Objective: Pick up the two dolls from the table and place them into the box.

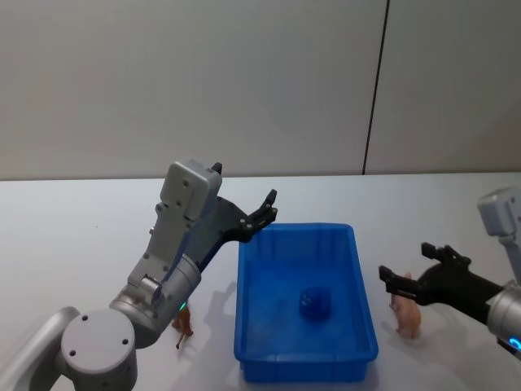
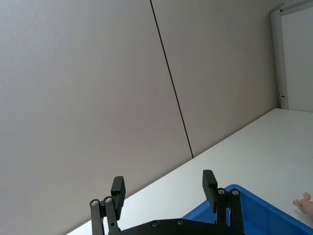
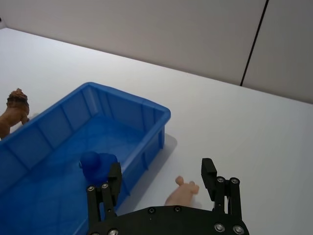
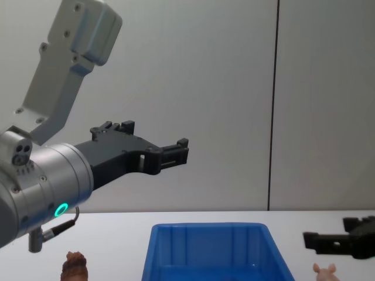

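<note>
Jaws released on both: right gripper [image 1: 404, 265] over pink doll [image 1: 407, 316] R of box [image 1: 364, 287], left gripper [image 1: 269, 207] above its L rim.

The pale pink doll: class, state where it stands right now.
In the head view the pale pink doll stands on the table just right of the box, outside it, with the open right gripper close above it.

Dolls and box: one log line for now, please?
left gripper: open, raised by box far corner | right gripper: open, above pink doll | brown doll: on table, left of box | dolls in box: one, blue
</note>
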Tool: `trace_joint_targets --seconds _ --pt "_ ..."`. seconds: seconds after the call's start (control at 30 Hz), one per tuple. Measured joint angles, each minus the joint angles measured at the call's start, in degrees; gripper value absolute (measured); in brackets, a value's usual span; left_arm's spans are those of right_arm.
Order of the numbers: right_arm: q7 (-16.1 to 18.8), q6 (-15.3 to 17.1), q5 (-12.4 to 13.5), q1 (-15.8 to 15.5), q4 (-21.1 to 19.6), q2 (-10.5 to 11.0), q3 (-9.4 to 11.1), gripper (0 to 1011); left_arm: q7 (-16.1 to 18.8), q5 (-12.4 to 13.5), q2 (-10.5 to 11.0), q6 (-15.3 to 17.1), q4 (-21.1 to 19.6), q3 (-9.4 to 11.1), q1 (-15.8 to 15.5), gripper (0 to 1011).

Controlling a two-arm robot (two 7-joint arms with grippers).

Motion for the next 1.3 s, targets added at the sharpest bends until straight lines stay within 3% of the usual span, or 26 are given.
trace_joint_targets --seconds 0.63,1.3 --pt "-0.3 3.7 1.1 -3.1 -0.8 2.2 0.5 1001 0.0 0.0 0.0 0.0 0.0 0.0 0.0 1001" --pt "-0.9 4.7 -0.7 -1.3 3.6 0.6 -0.9 1001 0.0 0.0 0.0 0.0 0.0 0.0 0.0 1001"
